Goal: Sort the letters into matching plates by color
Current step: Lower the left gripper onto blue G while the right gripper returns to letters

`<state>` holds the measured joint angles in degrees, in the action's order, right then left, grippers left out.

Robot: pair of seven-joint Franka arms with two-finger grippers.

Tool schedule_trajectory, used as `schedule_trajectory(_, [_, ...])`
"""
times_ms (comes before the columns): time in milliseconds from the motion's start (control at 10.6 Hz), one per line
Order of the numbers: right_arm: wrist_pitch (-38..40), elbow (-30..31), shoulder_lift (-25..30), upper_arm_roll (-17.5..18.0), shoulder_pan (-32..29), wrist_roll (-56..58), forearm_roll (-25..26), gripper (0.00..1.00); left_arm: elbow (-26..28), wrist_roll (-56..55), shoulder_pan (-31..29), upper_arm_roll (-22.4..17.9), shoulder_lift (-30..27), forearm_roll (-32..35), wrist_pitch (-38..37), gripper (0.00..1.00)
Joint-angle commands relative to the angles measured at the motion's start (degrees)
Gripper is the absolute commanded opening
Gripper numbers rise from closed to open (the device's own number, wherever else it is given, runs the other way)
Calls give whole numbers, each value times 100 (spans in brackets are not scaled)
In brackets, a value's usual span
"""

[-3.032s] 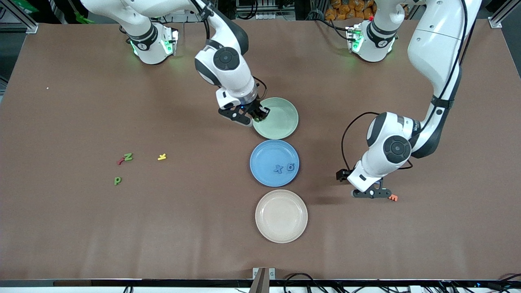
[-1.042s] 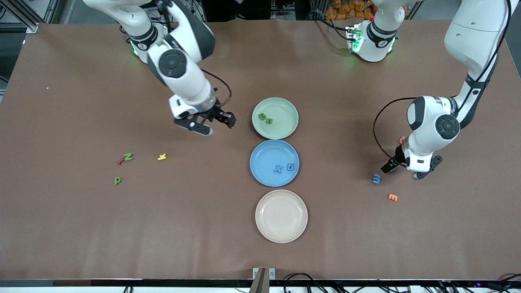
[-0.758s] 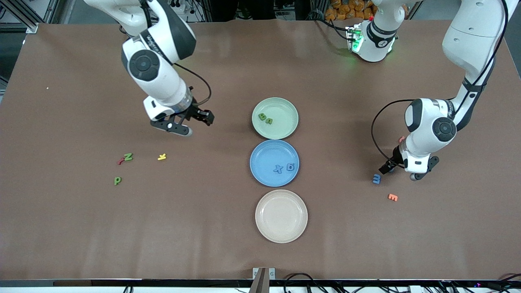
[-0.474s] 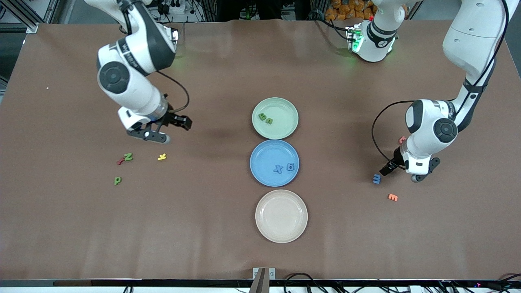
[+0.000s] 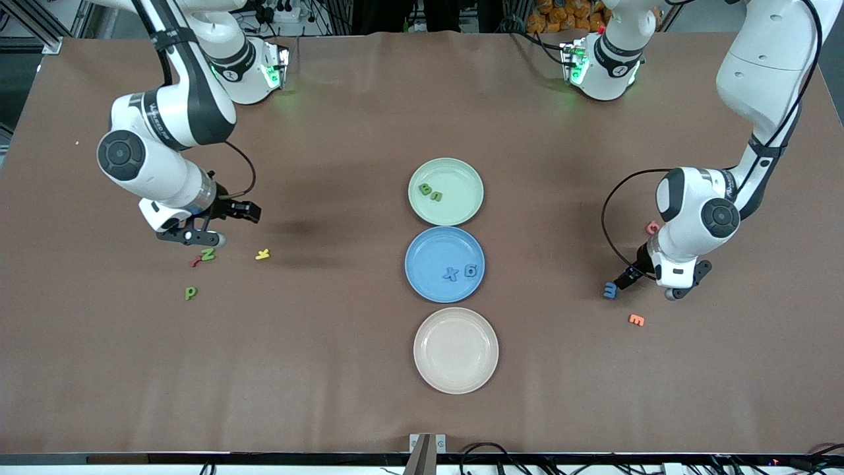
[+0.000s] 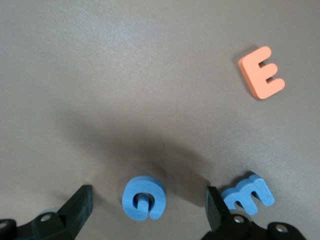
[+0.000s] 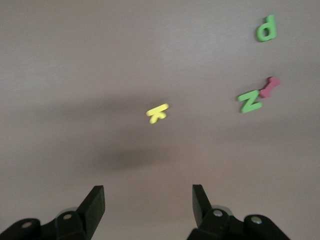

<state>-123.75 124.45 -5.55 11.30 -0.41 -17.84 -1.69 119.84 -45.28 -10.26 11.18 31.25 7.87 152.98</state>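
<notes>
L gripper [image 6: 147, 212] is held low w/ jaws apart around blue G [image 6: 144, 198] (blue 3-shaped letter [image 6: 248, 195] beside), R gripper [image 7: 147, 207] is held, also spread, above green Z [image 7: 249, 100].

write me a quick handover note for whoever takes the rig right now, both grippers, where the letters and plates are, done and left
Left gripper: open, empty, low over the blue G, blue M just beside it, orange E nearby.
Right gripper: open, empty, over the table near the green Z; green P lies nearer the front camera; red and yellow letters are not for sorting.
Done: two green letters in the green plate, two blue letters in the blue plate.
Left: G and M to blue, Z and P to green. Cream plate holds nothing.
</notes>
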Motion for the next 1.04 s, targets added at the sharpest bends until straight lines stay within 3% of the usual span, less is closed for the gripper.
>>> schedule_trajectory(0, [-781, 685, 186, -399, -21, 228, 572, 79, -66, -122, 41, -81, 65, 293, 39, 92])
schedule_trajectory(95, [-886, 720, 151, -513, -30, 481, 573, 79, -66, -122, -2, -81, 65, 520, 39, 42])
schedule_trajectory(189, [-1122, 817, 99, -715, -38, 736, 573, 79, -40, -122, -11, -81, 65, 592, 21, 26])
schedule_trajectory(379, [-1754, 879, -278, -962, -73, 861, 573, 79, -13, -131, 41, -81, 65, 602, -57, 19])
schedule_trajectory(568, [-2396, 914, -674, -972, -82, 862, 573, 79, -4, -331, 85, -72, 48, 610, -277, 0])
schedule_trajectory(758, [-2531, 897, -798, -1015, -100, 827, 512, 79, -4, -543, 138, -72, 39, 610, -278, 0])
schedule_trajectory(853, [-2522, 879, -816, -1103, -91, 713, 250, 72, 5, -544, 129, -81, 21, 619, -286, 0])
schedule_trajectory(947, [-2496, 870, -833, -1121, -91, 660, -457, 70, -4, -544, 129, -81, -5, 628, -339, 0])
